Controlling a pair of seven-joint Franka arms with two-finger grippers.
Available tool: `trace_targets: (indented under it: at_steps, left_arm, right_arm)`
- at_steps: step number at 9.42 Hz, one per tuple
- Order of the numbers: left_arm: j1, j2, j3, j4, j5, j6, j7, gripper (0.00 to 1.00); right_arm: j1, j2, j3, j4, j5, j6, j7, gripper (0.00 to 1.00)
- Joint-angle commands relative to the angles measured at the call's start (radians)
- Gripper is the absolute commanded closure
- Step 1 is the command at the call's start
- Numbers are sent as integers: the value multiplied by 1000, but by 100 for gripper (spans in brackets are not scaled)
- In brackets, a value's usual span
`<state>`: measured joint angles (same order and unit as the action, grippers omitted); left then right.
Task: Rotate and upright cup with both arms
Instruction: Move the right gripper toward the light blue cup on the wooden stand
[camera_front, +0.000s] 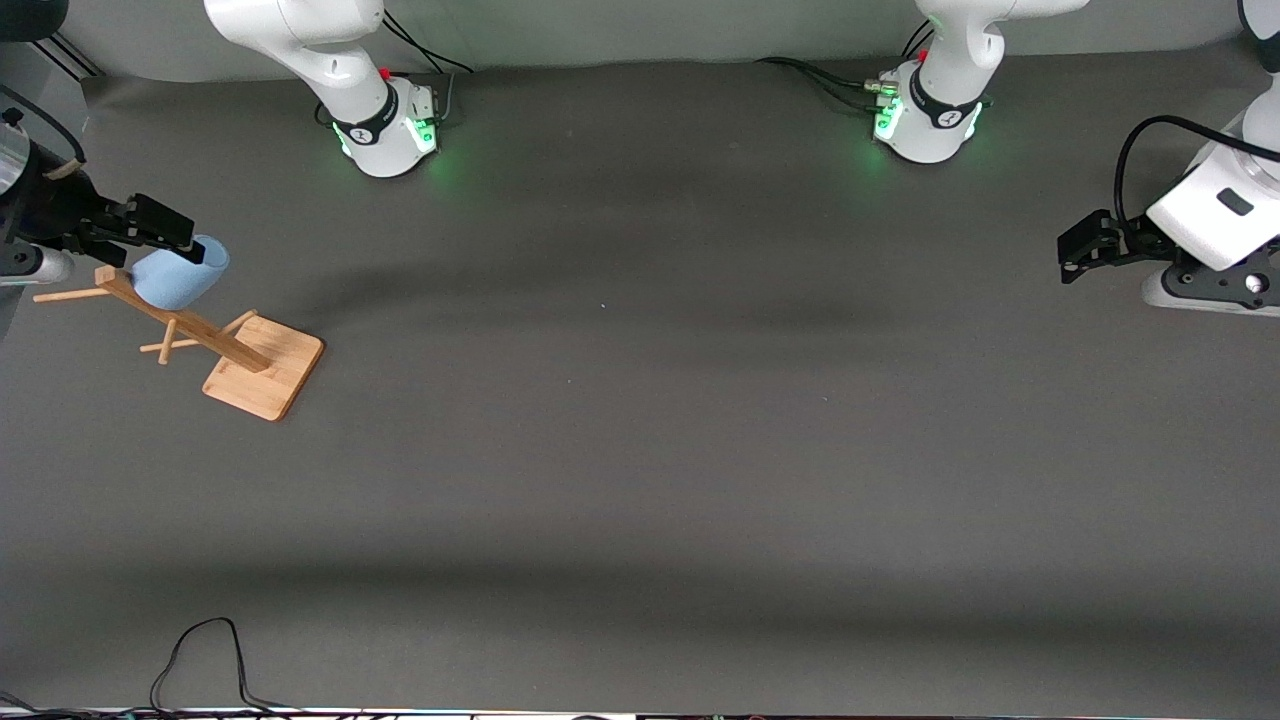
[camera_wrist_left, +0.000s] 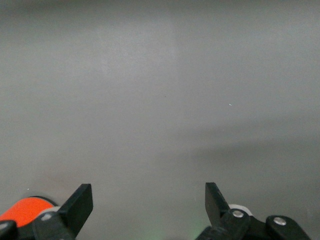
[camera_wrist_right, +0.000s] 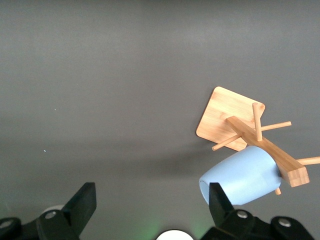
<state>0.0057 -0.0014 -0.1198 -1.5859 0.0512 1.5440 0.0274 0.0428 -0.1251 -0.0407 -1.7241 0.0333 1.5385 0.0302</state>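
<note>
Black cable (camera_front: 200, 660) looped at the desk (camera_front: 640, 480) edge nearest the front camera. Grey desk surface.

Wooden rack (camera_front: 215, 345) standing toward the right arm's end of the desk: square base plate, central post, several pegs sticking out. Seen from above in the right wrist view (camera_wrist_right: 250, 130).

Light-blue cup (camera_front: 178, 275) hung on one of the rack's pegs, near the top of the post, tipped sideways, not upright. Mouth aimed away from the post. In the right wrist view (camera_wrist_right: 242, 177), mouth toward the end effector.

Right end effector (camera_front: 178, 240) in the air just above the cup, at the mouth end. Fingers (camera_wrist_right: 82, 202) spread wide in the wrist view, nothing between them; one finger next to the cup's rim, contact not clear.

Left end effector (camera_front: 1075, 255) waiting in the air over the left arm's end of the desk, well apart from cup and rack. Fingers (camera_wrist_left: 80, 202) spread, holding nothing. Orange-red object (camera_wrist_left: 25, 210) partly visible at the edge of the left wrist view.

Both arm bases lit green, farthest from the front camera: right arm base (camera_front: 385, 130), left arm base (camera_front: 925, 125).
</note>
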Motion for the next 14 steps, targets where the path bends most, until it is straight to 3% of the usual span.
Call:
trace_targets:
  at_steps: [1,5,14]
  left_arm:
    - [-7,-8,5,0,-8,4,-4,0]
    - [-10,-6,0,0,-8,5,-4,0]
    - [-15,-6,-3,0,-8,5,-4,0]
  right_arm:
    - [0,-2,4,5,-26,5,11,0]
    - [0,1,1,3,-15,3,7,0]
    - [-3,28,-42,35,-19,-187,27,0]
